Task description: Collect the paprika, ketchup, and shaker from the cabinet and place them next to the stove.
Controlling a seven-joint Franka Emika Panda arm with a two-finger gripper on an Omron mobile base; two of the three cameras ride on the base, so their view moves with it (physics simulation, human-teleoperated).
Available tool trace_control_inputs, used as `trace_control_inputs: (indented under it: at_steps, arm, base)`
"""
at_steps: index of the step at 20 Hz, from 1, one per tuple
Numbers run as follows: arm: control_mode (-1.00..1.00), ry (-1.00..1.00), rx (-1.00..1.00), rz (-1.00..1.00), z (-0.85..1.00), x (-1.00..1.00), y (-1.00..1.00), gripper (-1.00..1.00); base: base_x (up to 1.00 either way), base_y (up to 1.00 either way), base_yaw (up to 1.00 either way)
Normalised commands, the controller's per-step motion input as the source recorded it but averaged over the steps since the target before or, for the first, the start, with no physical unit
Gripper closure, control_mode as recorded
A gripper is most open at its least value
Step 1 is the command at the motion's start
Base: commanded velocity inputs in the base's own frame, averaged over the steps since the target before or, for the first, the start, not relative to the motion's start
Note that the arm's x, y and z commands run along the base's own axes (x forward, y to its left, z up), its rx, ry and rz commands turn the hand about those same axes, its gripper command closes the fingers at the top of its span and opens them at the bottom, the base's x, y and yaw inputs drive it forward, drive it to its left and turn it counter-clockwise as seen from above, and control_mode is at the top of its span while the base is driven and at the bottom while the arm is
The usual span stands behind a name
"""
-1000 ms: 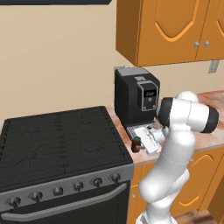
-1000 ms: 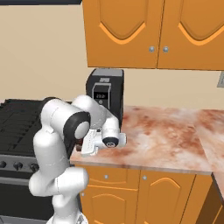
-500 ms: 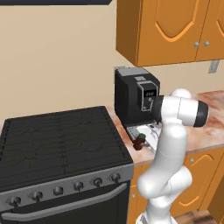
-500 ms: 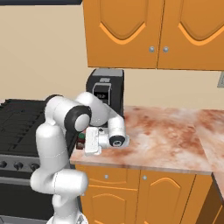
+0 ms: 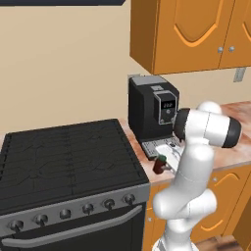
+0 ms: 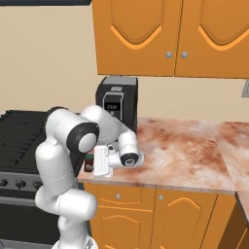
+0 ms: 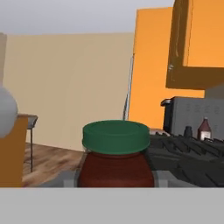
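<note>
end effector: jaws closed around the paprika, low centre of the frames | paprika: squat glossy dark-red jar, ribbed green lid, held above the marbled counter edge beside the stove | ketchup: narrow-necked bottle, far right of hand view

The arm's elbow has barely moved, as has the hand with the paprika.
</note>
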Motion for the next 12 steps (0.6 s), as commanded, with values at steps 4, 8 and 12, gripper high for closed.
trace_control_inputs:
  at_steps: [4,8,12]
  arm:
    - [-1.00,0.00,-0.18,-0.04,0.00,-0.24,0.16,1.00]
    - [-1.00,0.00,-0.19,-0.08,0.00,0.01,0.47,-1.00]
    - [-1.00,0.00,-0.11,-0.06,0.00,0.13,0.27,-1.00]
  base:
    - [0.00,0.00,0.00]
    - [0.00,0.00,0.00]
    - [0.00,0.00,0.00]
